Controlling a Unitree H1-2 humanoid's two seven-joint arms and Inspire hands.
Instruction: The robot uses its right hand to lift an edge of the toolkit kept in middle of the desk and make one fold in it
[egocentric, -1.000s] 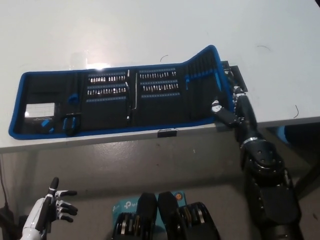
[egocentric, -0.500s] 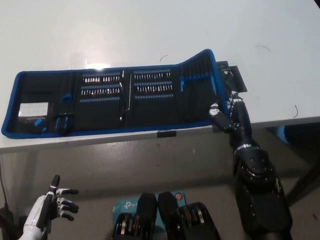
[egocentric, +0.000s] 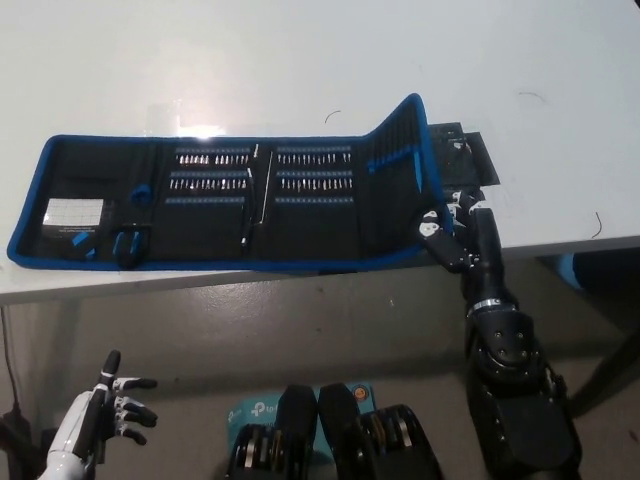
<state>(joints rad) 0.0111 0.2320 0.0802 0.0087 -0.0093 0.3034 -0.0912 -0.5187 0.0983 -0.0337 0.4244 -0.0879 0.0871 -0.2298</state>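
Toolkit (egocentric: 230, 205) lengthwise left-right across desk (egocentric: 300, 60), right end raised in closed right hand (egocentric: 455, 235).

Black toolkit (egocentric: 230, 205) edged in blue on a white desk (egocentric: 300, 60).

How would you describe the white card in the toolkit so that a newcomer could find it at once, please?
On the white desk lies the open blue-edged toolkit. At its far left panel, away from the bit rows, sits the white card, the only pale rectangle.
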